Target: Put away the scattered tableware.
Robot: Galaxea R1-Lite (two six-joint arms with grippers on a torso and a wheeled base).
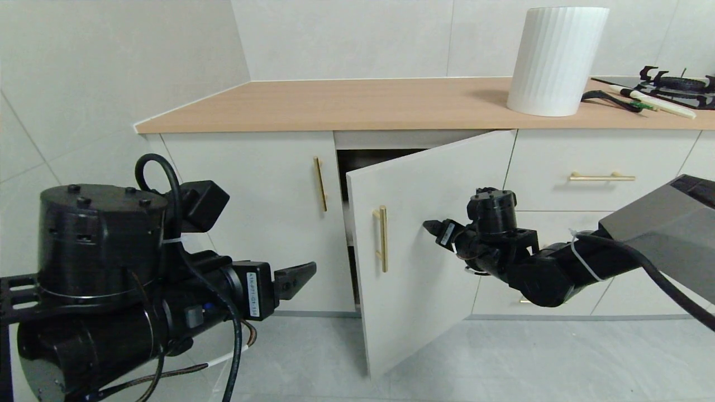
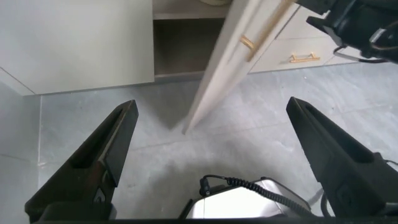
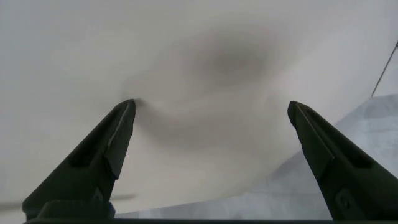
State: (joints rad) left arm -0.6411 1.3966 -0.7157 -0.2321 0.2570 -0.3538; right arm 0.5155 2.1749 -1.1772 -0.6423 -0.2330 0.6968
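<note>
The scattered tableware lies at the counter's far right: a black utensil (image 1: 611, 99) and a white, green-marked one (image 1: 659, 104), next to a tall white ribbed holder (image 1: 556, 61). A white cabinet door (image 1: 424, 240) with a gold handle (image 1: 382, 239) stands partly open below the counter. My right gripper (image 1: 438, 230) is open and empty, its tips close to the door's front face, right of the handle; in the right wrist view the gripper (image 3: 211, 104) faces the white door panel (image 3: 199, 56). My left gripper (image 1: 301, 276) (image 2: 211, 106) hangs low on the left, open and empty, over the floor.
A black stove grate (image 1: 684, 84) sits at the counter's right end. The closed left door has a gold handle (image 1: 319, 184), and a drawer with a gold pull (image 1: 602, 177) is right of the open door. Grey floor tiles (image 1: 503, 357) spread below; a shelf (image 2: 186, 15) shows inside the cabinet.
</note>
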